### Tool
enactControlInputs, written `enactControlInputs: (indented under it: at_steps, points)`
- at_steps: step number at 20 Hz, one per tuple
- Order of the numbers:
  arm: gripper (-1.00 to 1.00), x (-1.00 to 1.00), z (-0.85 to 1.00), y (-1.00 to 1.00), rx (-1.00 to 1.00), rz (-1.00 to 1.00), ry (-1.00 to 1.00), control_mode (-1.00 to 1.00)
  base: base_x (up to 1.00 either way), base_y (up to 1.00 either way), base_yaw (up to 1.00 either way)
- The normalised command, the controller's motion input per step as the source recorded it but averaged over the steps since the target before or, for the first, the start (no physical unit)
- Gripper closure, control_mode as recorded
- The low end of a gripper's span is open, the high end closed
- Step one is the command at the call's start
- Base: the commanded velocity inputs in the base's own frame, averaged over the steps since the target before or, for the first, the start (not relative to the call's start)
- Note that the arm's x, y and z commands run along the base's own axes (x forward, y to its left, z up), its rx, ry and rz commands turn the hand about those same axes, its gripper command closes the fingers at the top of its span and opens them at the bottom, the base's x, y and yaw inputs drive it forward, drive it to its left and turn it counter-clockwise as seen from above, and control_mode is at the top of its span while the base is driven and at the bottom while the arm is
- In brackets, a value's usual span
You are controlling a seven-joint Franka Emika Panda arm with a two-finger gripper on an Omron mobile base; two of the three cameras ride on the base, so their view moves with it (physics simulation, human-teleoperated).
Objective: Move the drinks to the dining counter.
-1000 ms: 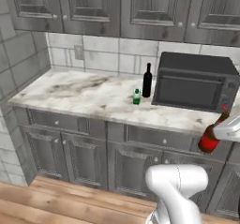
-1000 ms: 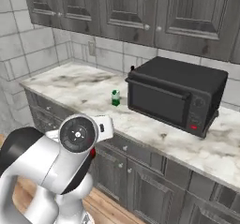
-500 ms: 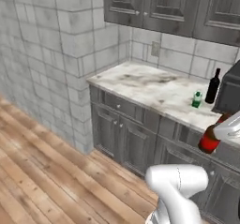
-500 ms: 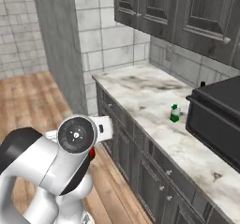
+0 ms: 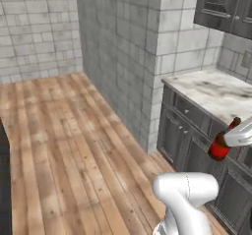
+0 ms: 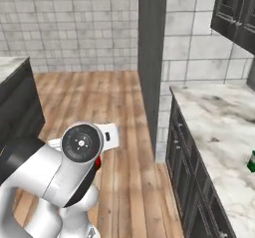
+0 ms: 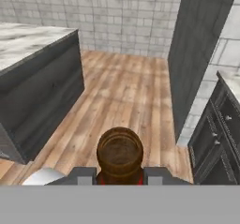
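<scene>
Hand view shows the gripper clamped on the red-brown beer bottle, carried above the wood floor with the dining counter ahead to its left. Nothing looks delivered yet: the green-and-white carton sits far from the dining counter, on the marble counter above grey cabinets.

The beer bottle shows its base but not its neck in the hand view, and the gripper shows little beyond its finger tips. The green carton is clipped by the right base view's edge (a sliver remains). The dining counter runs off-frame left.
</scene>
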Motion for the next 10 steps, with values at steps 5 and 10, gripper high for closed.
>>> enactControlInputs:
  at_steps: [5, 10]
  points:
    - [1.00, 0.00, 0.00, 0.00, 0.00, 0.00, 0.00, 1.00, 0.00, 0.02, 0.64]
    - [1.00, 0.00, 0.00, 0.00, 0.00, 0.00, 0.00, 1.00, 0.09, 0.04, 0.55]
